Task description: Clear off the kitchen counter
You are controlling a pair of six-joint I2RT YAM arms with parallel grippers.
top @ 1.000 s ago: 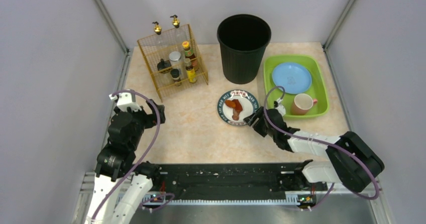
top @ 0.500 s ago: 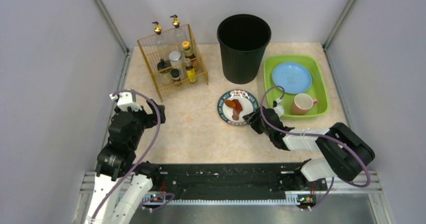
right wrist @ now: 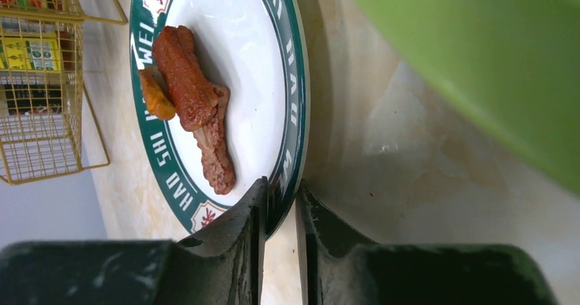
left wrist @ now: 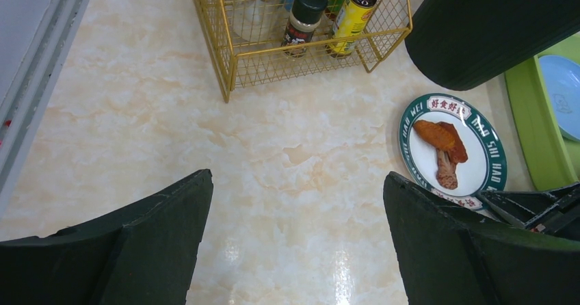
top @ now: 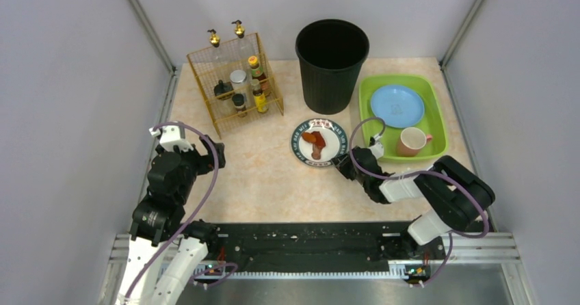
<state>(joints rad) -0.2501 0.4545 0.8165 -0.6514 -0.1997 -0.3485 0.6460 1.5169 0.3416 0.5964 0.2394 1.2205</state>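
A white plate with a green lettered rim (top: 319, 142) carries brown food scraps (top: 315, 143) on the beige marble kitchen counter (top: 260, 175). My right gripper (top: 342, 164) is shut on the plate's near right rim; in the right wrist view the rim (right wrist: 291, 148) sits clamped between its fingers (right wrist: 249, 209), and the scraps (right wrist: 195, 107) lie on the plate. The plate also shows in the left wrist view (left wrist: 453, 152). My left gripper (left wrist: 297, 209) is open and empty above bare counter at the left, near the wire rack.
A black bin (top: 332, 64) stands behind the plate. A lime-green tray (top: 438, 124) at the right holds a blue plate (top: 397, 105) and a pink mug (top: 412, 141). A gold wire rack (top: 236, 83) of bottles stands at the back left. A black rail (top: 308, 243) runs along the near edge.
My right gripper has pushed in to the plate's rim and closed on it. The plate has shifted a little up and left toward the bin. The left arm has not moved.
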